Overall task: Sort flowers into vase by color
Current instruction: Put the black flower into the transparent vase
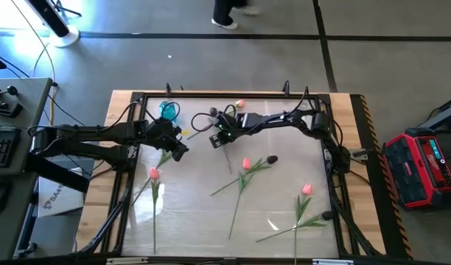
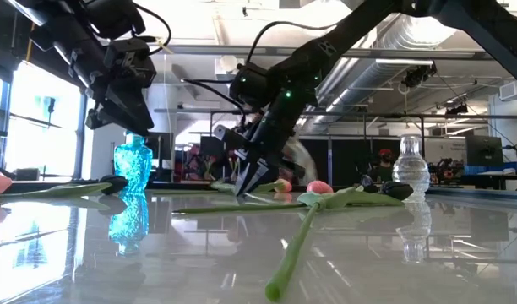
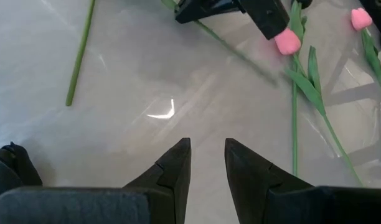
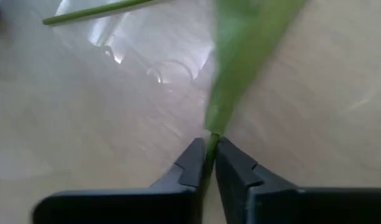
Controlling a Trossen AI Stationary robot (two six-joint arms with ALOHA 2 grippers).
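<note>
Several tulips lie flat on the glossy table: pink ones point(image 1: 153, 174) point(image 1: 245, 163) point(image 1: 306, 189) and dark-headed ones point(image 1: 272, 159) point(image 1: 327, 216). A blue vase point(image 1: 169, 110) stands at the far side, and a clear vase point(image 2: 410, 169) shows in the low view. My right gripper point(image 1: 224, 142) is down at the table near the far middle, shut on a green flower stem point(image 4: 210, 138). That flower's head is not visible. My left gripper point(image 3: 208, 146) hovers open to its left with nothing between the fingers. My right gripper pinches a thin green stem point(image 4: 209, 144) between its two fingertips, just below a leaf point(image 4: 240, 56). The fingers point(image 2: 246, 181) slant steeply down from the table's right side. Whether the stem is clear of the table cannot be told.
Another pink tulip head point(image 1: 239, 104) lies at the far edge. A loose stem point(image 3: 78, 56) lies on the glass beyond my left gripper. A black frame point(image 1: 130, 177) borders the table. Open surface lies at the near middle between the tulips.
</note>
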